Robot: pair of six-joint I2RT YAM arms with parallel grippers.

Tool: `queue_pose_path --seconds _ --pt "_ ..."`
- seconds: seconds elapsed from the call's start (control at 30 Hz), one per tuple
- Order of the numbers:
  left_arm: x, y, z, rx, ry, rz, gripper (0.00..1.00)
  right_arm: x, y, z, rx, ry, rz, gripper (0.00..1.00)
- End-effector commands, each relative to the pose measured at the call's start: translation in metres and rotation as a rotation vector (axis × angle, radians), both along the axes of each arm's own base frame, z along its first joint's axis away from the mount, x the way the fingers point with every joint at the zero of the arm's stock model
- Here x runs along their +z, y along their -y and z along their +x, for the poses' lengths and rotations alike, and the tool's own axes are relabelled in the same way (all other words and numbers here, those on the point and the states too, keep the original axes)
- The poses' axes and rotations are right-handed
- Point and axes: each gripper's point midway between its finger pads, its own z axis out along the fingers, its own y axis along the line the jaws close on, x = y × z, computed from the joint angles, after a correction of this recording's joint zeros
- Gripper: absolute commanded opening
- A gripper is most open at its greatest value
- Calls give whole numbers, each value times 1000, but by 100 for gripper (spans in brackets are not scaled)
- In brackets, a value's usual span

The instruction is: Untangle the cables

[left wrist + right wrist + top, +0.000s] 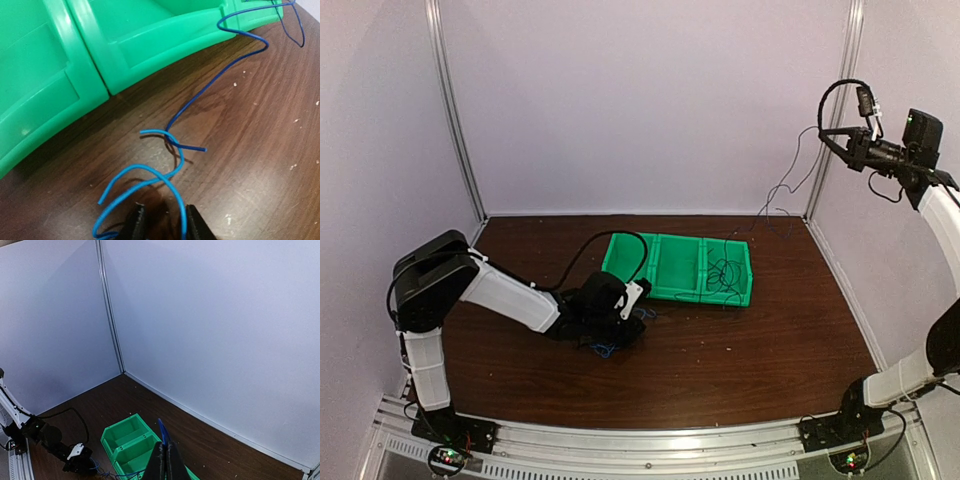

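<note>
Left wrist view: left gripper point(165, 219) sits low over the table point(260, 150), jaws parted, light blue cable point(192, 147) looping at its tips; dark blue cable point(215, 80) crosses it and runs past the green bin point(125, 55). Right gripper point(164, 446) hangs high, clenched on the dark blue cable; bunched cables point(603, 348) lie off the bin's near left corner.

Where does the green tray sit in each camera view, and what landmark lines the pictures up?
Top external: green tray mid-table, right of centre.
Left wrist: it fills the upper left.
Right wrist: bottom edge, left of centre, partly behind the right pincer, shut on a blue cable.
Shared landmark: the left pincer, in front of the tray's left end, in all three.
</note>
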Motion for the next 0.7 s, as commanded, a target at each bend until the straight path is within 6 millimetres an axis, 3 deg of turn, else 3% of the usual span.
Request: queue_pose_path --seconds 0.0,0.1,0.27,0.47,0.57,0.67 --pt "-18 -23 0 66 5 100 19 48 0 -13 -8 104 -10 0" --pt "-25 -43 -5 106 -6 152 11 75 4 -17 -3 148 10 0" --pt "-40 -87 -21 193 -48 244 9 119 18 -25 -15 220 42 0" --pt "-59 -130 -42 275 -111 290 8 164 48 -34 -79 324 67 0" --pt "-65 -140 -48 304 -134 297 6 180 59 -40 -87 355 104 0" --pt "-65 -143 -48 323 -142 296 5 180 60 -38 -79 354 116 0"
